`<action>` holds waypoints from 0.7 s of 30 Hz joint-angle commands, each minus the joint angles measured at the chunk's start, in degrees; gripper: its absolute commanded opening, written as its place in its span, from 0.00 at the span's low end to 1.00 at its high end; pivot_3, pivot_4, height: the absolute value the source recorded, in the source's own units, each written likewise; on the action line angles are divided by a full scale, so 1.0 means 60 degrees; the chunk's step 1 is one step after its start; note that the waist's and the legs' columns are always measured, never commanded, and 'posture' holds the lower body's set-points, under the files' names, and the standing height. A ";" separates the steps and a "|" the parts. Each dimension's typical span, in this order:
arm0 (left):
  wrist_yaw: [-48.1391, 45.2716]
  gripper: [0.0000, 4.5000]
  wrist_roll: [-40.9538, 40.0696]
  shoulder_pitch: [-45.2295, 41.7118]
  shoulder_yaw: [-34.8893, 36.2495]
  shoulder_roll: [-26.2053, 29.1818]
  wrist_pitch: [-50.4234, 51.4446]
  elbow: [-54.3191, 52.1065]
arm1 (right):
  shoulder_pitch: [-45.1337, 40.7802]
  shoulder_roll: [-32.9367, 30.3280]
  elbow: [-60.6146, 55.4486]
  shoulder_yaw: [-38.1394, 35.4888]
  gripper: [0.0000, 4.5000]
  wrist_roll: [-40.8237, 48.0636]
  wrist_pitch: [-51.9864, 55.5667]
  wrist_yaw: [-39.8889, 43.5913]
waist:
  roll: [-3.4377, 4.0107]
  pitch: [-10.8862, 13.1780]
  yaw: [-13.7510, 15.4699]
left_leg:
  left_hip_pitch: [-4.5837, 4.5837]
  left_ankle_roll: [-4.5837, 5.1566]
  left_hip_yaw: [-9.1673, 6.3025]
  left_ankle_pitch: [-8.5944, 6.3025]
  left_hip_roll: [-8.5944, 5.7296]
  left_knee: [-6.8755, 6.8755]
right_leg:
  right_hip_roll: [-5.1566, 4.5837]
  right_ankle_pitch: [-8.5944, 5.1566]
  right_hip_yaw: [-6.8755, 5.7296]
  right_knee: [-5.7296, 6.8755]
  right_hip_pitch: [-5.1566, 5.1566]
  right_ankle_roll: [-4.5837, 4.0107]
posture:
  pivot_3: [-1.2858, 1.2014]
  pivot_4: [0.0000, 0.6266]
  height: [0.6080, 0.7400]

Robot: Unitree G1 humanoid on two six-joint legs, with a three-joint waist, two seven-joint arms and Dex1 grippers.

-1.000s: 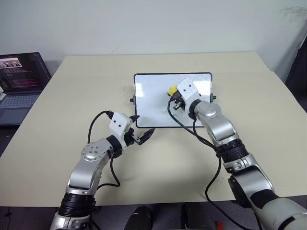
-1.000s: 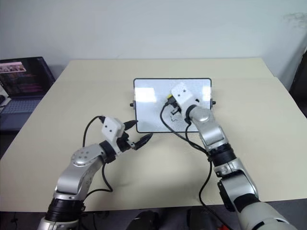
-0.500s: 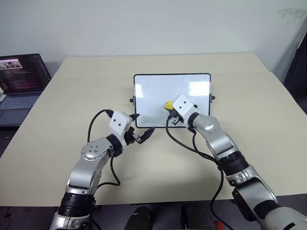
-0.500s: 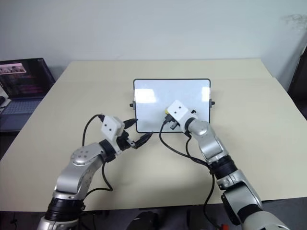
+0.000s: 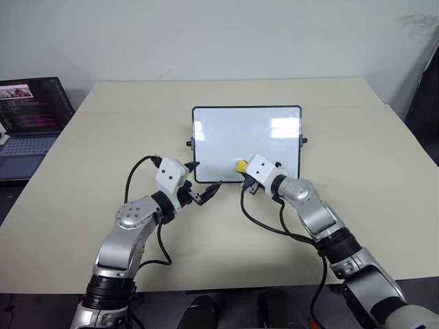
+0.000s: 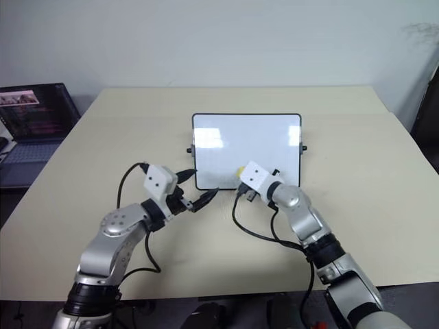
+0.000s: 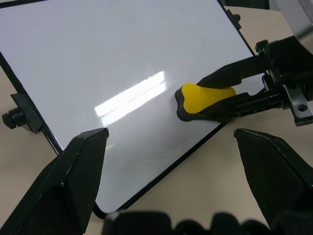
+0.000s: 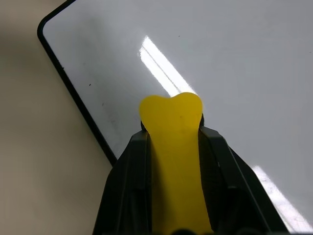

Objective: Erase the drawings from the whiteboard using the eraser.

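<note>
A: On the near edge of the glossy white rectangular whiteboard with thin black frame point(image 5: 247, 142), what stage is shown?

B: Late stage, by judgement. The right gripper point(image 5: 245, 177) pinches the small oblong yellow eraser with dark underside point(image 5: 241, 166), whose tip lies against the board near its near edge. 0 marker drawings are visible on the white surface; only a few faint specks show close to the frame. A last pass may remain.

A: And the other arm?

B: The left gripper point(image 5: 206, 194), fingers spread and holding nothing, hovers just beside the near-left corner.

A: Counts?

B: 1 whiteboard, 1 eraser, 2 grippers, 1 beige table point(image 5: 103, 144), 1 open laptop point(image 5: 31, 113) far left.
</note>
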 commanded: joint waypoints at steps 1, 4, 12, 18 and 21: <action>0.0034 1.00 -0.0070 -0.0124 0.0088 -0.0001 -0.0088 -0.0441 | 0.0250 -0.0141 0.0319 0.0034 0.21 -0.0161 0.0165 0.0184 | -0.0001 -0.0001 0.0000 | 0.0000 0.0002 -0.0001 -0.0001 0.0000 0.0000 | 0.0000 0.0000 -0.0002 0.0000 0.0001 0.0000 | 0.52 0.24 1.00; 0.0063 1.00 -0.0075 -0.0118 0.0078 -0.0013 -0.0052 -0.0481 | 0.0232 -0.0097 0.0290 0.0011 0.21 -0.0171 0.0188 0.0209 | -0.0001 -0.0001 0.0000 | 0.0001 0.0002 -0.0003 0.0000 0.0001 0.0000 | 0.0001 0.0001 -0.0001 0.0001 0.0001 0.0000 | 0.52 0.24 1.00; 0.0061 1.00 -0.0081 -0.0159 0.0092 0.0015 0.0013 -0.0493 | -0.0006 -0.0016 0.0169 -0.0227 0.21 -0.0060 0.0381 0.0157 | -0.0001 -0.0001 -0.0001 | 0.0001 0.0001 -0.0002 0.0000 0.0002 0.0000 | 0.0000 0.0003 0.0000 0.0000 0.0001 -0.0001 | 0.52 0.24 1.00; 0.0039 1.00 -0.0085 -0.0233 0.0069 0.0000 0.0037 -0.0474 | -0.0424 -0.0083 0.0600 -0.0510 0.21 -0.0075 0.0413 -0.0118 | -0.0001 0.0000 0.0001 | 0.0001 0.0002 -0.0003 0.0001 0.0001 0.0001 | 0.0001 0.0007 -0.0001 0.0001 0.0001 0.0001 | 0.52 0.24 1.00; 0.0014 1.00 -0.0076 -0.0280 0.0040 -0.0009 0.0022 -0.0427 | -0.0749 -0.0291 0.1002 -0.0754 0.21 -0.0065 0.0337 -0.0264 | -0.0001 0.0000 0.0003 | 0.0000 0.0008 -0.0003 0.0010 -0.0001 0.0002 | 0.0003 0.0027 -0.0002 -0.0001 0.0001 0.0000 | 0.52 0.24 1.00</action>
